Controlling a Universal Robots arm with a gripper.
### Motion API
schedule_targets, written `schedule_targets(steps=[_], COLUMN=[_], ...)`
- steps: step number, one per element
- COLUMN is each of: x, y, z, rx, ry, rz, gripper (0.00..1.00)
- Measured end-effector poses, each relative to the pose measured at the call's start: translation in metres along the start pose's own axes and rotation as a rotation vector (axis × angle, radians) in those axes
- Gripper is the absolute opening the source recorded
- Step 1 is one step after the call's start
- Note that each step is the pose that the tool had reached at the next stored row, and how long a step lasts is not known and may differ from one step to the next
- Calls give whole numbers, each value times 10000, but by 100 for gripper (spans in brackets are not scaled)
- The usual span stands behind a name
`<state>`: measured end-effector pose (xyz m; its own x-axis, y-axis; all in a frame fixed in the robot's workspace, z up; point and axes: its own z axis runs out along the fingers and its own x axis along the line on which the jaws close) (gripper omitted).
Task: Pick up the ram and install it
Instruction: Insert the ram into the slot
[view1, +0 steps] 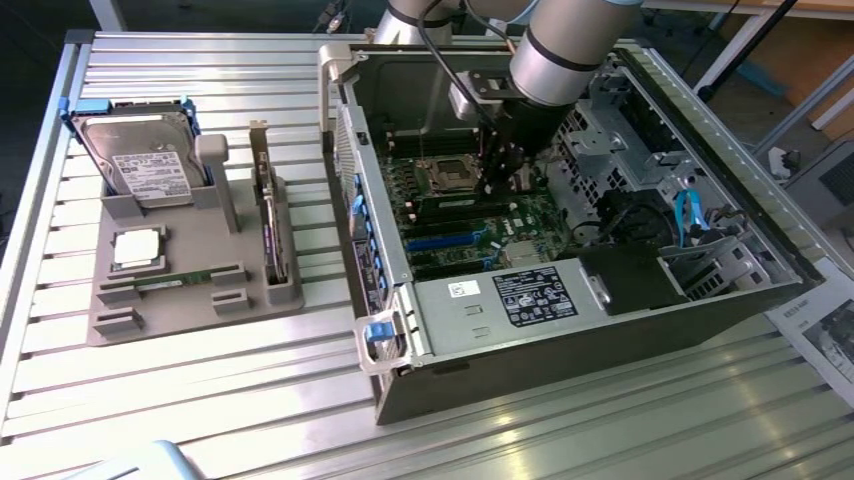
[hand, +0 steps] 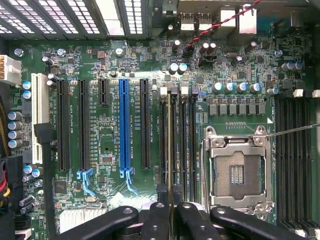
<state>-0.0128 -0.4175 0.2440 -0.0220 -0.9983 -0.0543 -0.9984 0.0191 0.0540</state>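
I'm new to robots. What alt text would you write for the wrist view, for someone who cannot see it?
The hand, shut on the ram, holds the thin stick edge-on along the black memory slots of a green motherboard. An empty processor socket lies beside those slots, and a blue expansion slot on their other side.

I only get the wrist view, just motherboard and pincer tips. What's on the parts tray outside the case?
Observer: A green stick stands on edge in the grey tray, near the silver processor chip.
Operator: The ram is edge-on in my pincer. Is the hard drive out there?
Observer: Yes, the hard drive stands propped at the tray's far end.
Operator: And the arm?
Observer: The arm comes down into the open case from above.
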Motion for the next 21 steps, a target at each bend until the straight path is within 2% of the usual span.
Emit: schedule_targets(steps=[12, 21], x=[28, 29], y=[-1, -2], z=[-1, -1], rx=[-2, -13], ry=[-1, 11], rz=[-5, -196], gripper=[12, 12])
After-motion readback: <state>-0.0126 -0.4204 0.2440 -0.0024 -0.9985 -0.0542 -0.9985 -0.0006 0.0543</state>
